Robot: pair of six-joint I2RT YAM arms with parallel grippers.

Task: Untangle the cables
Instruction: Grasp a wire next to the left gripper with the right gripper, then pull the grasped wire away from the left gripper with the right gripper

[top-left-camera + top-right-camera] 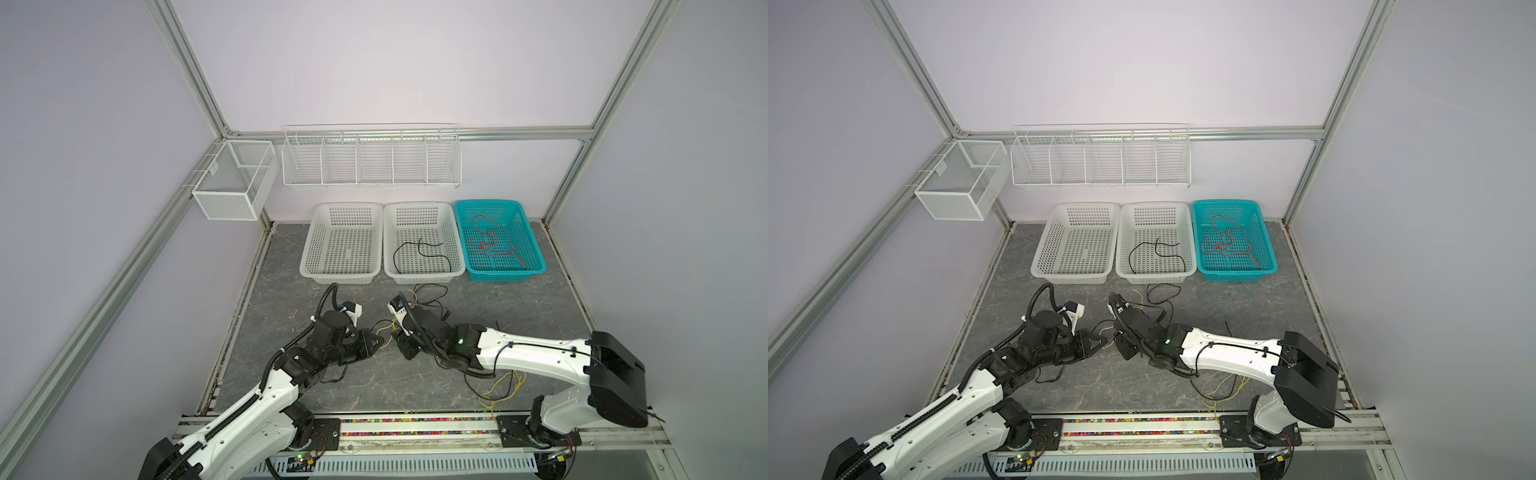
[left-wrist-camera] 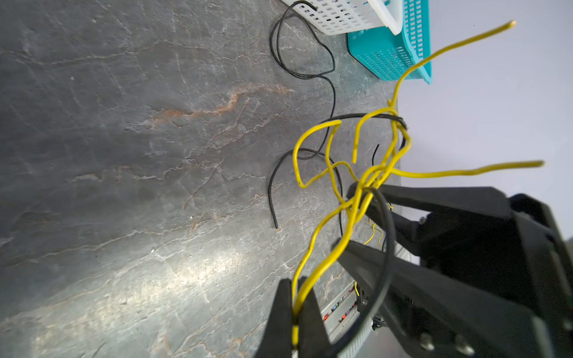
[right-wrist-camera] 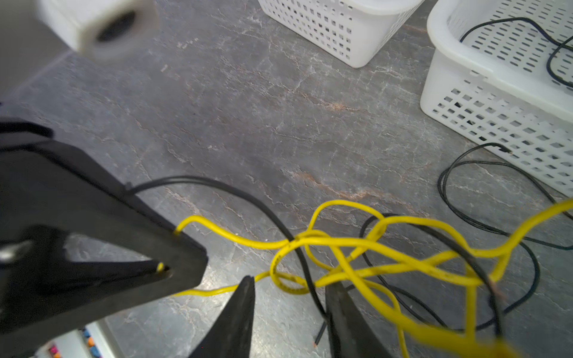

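- Left gripper (image 2: 295, 288) is pinched tight on a yellow wire (image 2: 335, 251), and you can see the strand running right through the closed tips.
- Right gripper (image 3: 290, 282) has its jaws partway apart. The yellow-and-black knot (image 3: 307, 237) threads through the gap, and nothing looks squeezed there.
- In both top views that knot hangs between the two grippers, just above the table (image 1: 519, 316).
- A loose black wire (image 1: 432, 285) loops on the table just in front of the middle white basket (image 1: 424, 276).
- That basket has a second black strand (image 1: 420, 248) lying in it.
- The red wires (image 1: 490, 243) are piled in the teal basket (image 1: 498, 274).
- A stray yellow piece (image 1: 496, 386) lies on the table near the right arm's base.
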